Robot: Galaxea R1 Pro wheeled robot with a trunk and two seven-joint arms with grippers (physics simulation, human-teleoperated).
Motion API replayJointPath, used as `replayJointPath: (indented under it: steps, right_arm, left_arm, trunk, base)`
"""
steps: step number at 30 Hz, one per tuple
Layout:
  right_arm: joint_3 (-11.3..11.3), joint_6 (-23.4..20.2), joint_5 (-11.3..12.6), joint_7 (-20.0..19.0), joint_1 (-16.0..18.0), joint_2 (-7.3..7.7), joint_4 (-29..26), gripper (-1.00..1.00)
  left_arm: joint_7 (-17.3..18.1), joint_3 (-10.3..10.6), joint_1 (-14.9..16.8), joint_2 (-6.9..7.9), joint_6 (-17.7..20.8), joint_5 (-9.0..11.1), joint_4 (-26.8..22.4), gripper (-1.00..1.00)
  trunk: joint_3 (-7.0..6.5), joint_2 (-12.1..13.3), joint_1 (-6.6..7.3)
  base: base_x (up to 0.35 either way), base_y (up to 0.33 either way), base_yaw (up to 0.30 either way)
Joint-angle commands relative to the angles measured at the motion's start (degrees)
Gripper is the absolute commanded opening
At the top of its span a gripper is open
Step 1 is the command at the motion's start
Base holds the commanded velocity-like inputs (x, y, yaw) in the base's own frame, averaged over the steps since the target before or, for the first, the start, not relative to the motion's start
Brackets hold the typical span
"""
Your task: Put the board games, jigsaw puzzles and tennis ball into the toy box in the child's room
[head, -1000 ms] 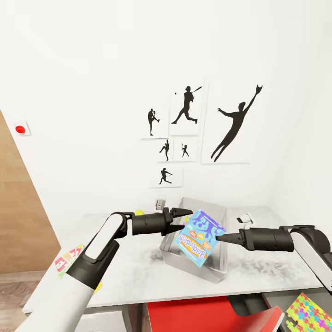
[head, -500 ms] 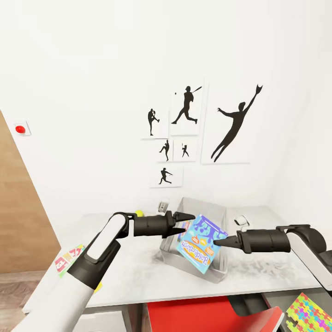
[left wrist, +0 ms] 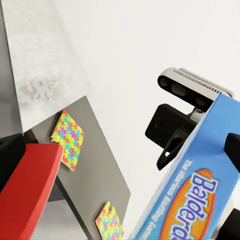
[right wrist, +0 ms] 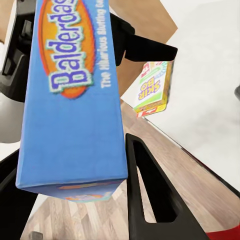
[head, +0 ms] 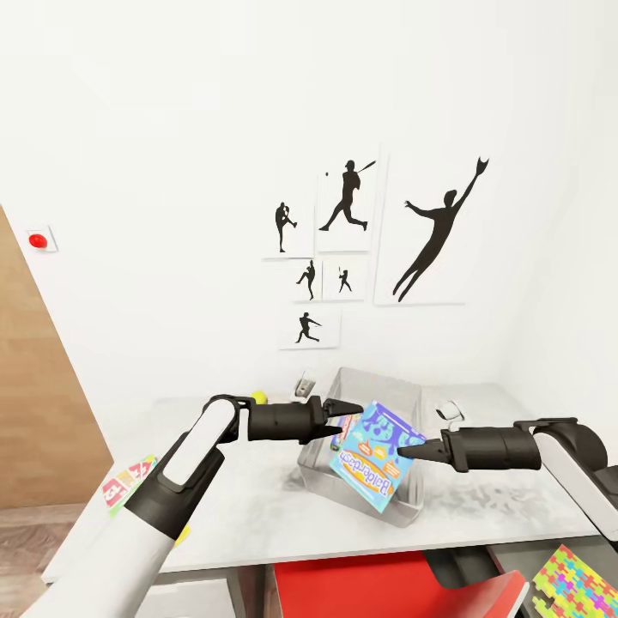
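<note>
The blue Balderdash board game (head: 374,457) hangs tilted over the clear grey toy box (head: 403,393) on the table (head: 249,508). My right gripper (head: 410,449) is shut on its right edge; in the right wrist view the box (right wrist: 75,100) sits between the dark fingers (right wrist: 150,195). My left gripper (head: 348,419) stands open at the game's left edge, with the box (left wrist: 195,200) close in front of it. A tennis ball (head: 258,397) lies behind my left arm. A Skip-Bo board game (head: 129,482) lies at the table's left edge. Two jigsaw puzzles (left wrist: 67,140) (left wrist: 110,222) rest on a grey surface.
A red chair (head: 386,584) is pushed under the table's front edge. One jigsaw puzzle (head: 573,585) shows at the lower right. Framed silhouette pictures (head: 343,249) hang on the white wall behind the table. A wooden panel (head: 34,386) stands at the left.
My right gripper and the Balderdash game have sunk a little toward the toy box. The left gripper has dropped slightly and edged right. Almost nothing has moved in the last half second.
</note>
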State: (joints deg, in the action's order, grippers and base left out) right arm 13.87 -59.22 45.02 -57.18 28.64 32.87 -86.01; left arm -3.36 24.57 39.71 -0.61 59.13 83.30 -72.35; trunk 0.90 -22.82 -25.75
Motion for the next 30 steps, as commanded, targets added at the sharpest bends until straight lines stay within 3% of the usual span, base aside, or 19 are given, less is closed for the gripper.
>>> replayJointPath:
  steps: [1,13,27,30]
  right_arm:
    - [0.02,-0.78,1.68,-0.21,0.09,0.0,0.0,-1.0]
    - [-0.01,-0.78,1.88,-0.34,0.13,0.53,0.04,-1.0]
    - [-0.67,-0.78,2.04,-0.38,0.14,1.27,0.13,-1.0]
    - [-0.77,-0.78,2.08,-0.43,0.16,2.0,0.13,-1.0]
  left_arm:
    - [-0.36,1.15,0.02,-0.02,0.18,-0.62,-0.01,1.0]
    - [-0.33,3.32,0.07,0.06,0.18,-0.9,-0.14,1.0]
    - [-0.33,3.69,0.06,0.52,0.14,-0.95,-0.3,1.0]
    - [-0.33,3.69,0.04,0.74,0.12,-0.95,-0.46,1.0]
  trunk:
    - [0.09,-0.1,-0.04]
    - [0.09,-0.1,-0.04]
    - [0.09,-0.1,-0.04]
    - [0.09,-0.1,-0.04]
  base:
    - [0.0,0.0,0.0]
    - [0.0,0.0,0.0]
    - [0.0,0.0,0.0]
    - [0.0,0.0,0.0]
